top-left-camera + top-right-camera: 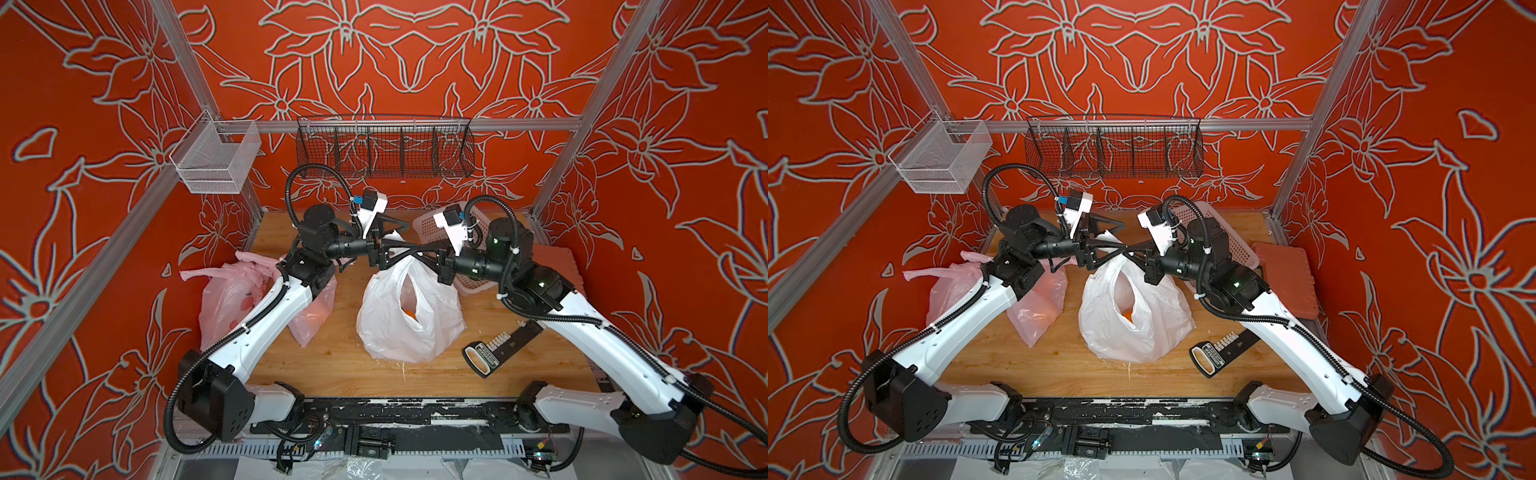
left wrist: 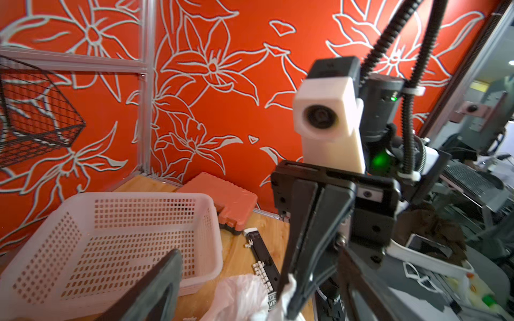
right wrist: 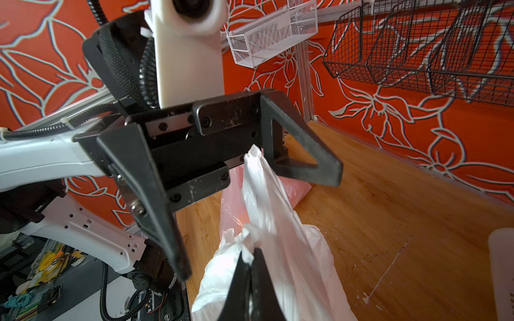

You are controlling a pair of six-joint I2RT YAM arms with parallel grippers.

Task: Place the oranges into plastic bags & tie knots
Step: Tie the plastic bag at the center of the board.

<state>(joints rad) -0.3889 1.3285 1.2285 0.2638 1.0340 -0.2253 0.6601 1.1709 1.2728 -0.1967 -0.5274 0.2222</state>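
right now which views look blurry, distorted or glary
Both top views: sharp, but frame posts lean outward, wide-lens distortion. Left wrist view: the near gripper fingers are blurred, the basket crisper. Right wrist view: the white bag looks washed out.

No legible text, labels or numbers anywhere. Black tool [image 1: 511, 343] at 4 o'clock: markings too blurred.

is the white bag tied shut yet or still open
Still open: the white bag gapes in both top views, an orange showing through the mouth. The right hand pinches a handle; no knot visible.
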